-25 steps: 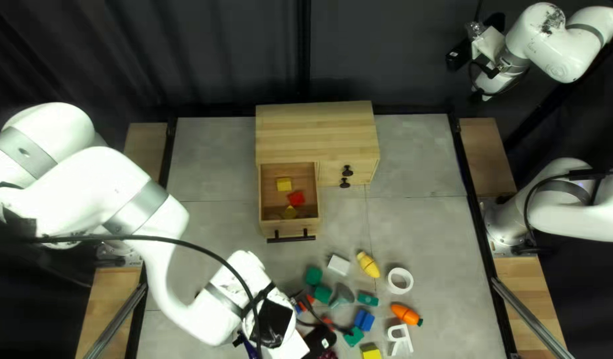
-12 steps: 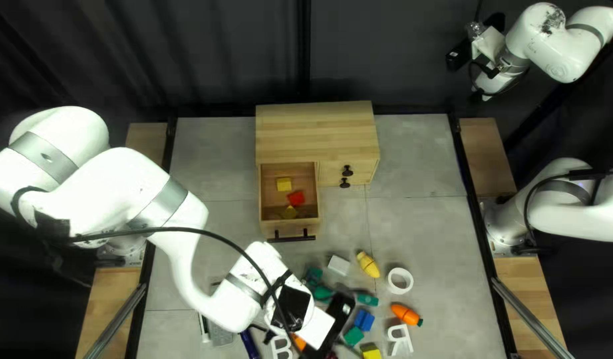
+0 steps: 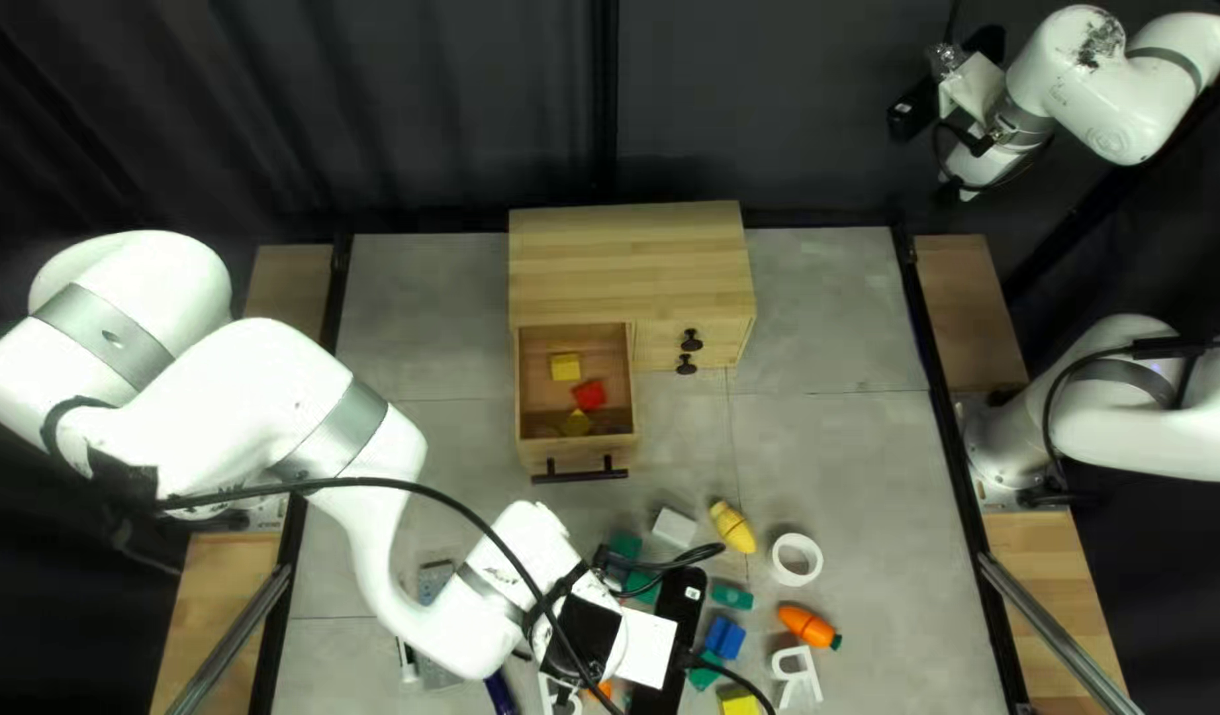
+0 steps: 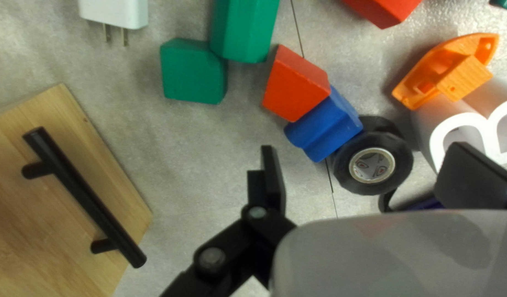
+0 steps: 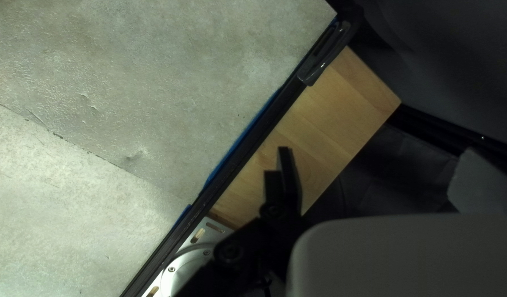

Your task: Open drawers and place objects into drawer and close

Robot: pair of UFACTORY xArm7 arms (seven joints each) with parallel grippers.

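Left gripper (image 3: 668, 646) spread wide above near tabletop (image 3: 842, 490), right gripper (image 3: 912, 111) wide at far right, left drawer (image 3: 541, 387) pulled out, yellow blocks (image 3: 565, 367) and red block (image 3: 589, 395) inside, toy carrot (image 3: 806, 625) near right

White letter-B block (image 4: 490, 137) close beside left hand (image 3: 663, 656); white letter-R block (image 3: 802, 677) right of that hand, top left view.
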